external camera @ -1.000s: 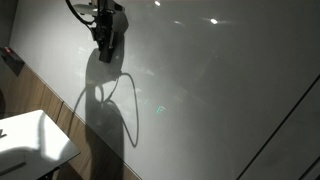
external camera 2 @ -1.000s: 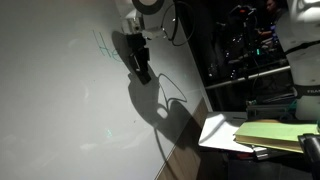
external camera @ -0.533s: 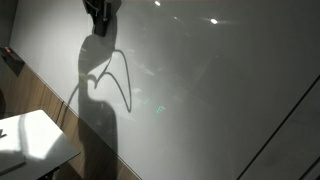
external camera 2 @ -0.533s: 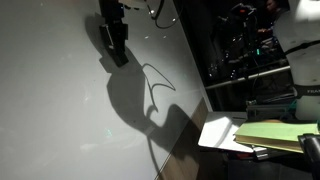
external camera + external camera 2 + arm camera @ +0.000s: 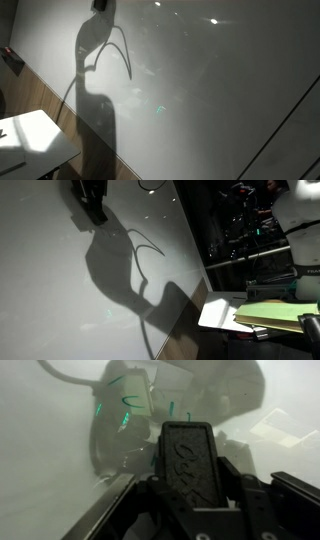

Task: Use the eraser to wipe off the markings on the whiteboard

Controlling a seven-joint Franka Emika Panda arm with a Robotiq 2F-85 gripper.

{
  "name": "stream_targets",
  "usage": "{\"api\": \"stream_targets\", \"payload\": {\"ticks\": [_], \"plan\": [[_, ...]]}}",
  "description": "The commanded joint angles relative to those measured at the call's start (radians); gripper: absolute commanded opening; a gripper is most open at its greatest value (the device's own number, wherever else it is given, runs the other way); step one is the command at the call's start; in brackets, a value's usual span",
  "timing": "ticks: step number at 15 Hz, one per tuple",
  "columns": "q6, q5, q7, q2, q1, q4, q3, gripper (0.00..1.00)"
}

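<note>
**Eraser held high against the whiteboard**
Wrist view: the whiteboard fills the background. Faint green markings show on it, upper centre. At centre, the fingers are clamped on the eraser. In an exterior view, the gripper sits at the top edge, with the tabletop far right.

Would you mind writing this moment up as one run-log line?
gripper: shut on eraser | eraser: by whiteboard | markings: visible

Gripper high at the top edge of both exterior views, jaws clamped around the eraser
</note>
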Motion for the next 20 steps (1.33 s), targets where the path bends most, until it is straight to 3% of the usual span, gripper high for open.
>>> {"api": "stream_targets", "payload": {"ticks": [1, 10, 20], "plan": [[0.053, -0.034, 0.001, 0.071, 0.004, 0.040, -0.012, 0.29], [0.173, -0.041, 0.006, 0.043, -0.016, -0.214, -0.052, 0.29], [0.164, -0.087, -0.031, 0.033, -0.079, -0.240, -0.146, 0.29]]}}
